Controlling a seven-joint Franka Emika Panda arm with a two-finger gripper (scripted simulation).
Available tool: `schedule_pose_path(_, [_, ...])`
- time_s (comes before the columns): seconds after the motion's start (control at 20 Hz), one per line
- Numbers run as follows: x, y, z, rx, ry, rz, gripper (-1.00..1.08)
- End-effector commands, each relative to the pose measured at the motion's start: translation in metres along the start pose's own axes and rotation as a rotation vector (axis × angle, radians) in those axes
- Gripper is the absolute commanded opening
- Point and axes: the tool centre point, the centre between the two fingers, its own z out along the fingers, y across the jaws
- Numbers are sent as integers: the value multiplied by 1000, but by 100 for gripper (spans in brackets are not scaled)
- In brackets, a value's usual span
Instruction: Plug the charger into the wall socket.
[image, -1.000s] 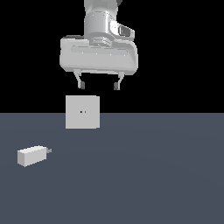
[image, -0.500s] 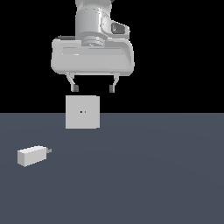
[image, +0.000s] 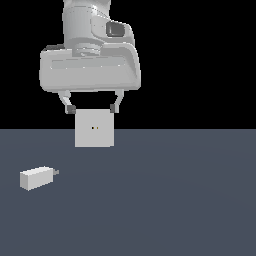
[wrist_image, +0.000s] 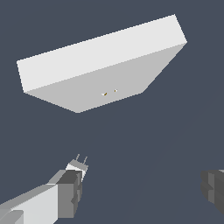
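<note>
The charger (image: 36, 178), a small white block with short grey prongs, lies on the dark floor at the exterior view's left. The wall socket (image: 94, 129) is an upright off-white square panel with two tiny holes at its centre. My gripper (image: 92, 108) hangs open and empty just above the socket's top edge, well above the charger and to its right in the exterior view. The wrist view looks down on the wall socket (wrist_image: 100, 65). There the charger (wrist_image: 75, 166) peeks out behind one of my fingers (wrist_image: 70, 192), prongs showing. The gripper (wrist_image: 142, 189) holds nothing.
A flat dark grey floor (image: 175, 200) spreads around both objects, under a black background. Nothing else stands on it.
The gripper has drifted toward the exterior view's left and slightly lower, looming larger in that view. Charger and socket have not moved.
</note>
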Motion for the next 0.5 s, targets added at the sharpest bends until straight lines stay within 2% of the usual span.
schedule_pose_path(0.0, [-7,-6,5,-5,17,31,100])
schedule_pose_path(0.45, [-25,-27,21,-26,69,127,100])
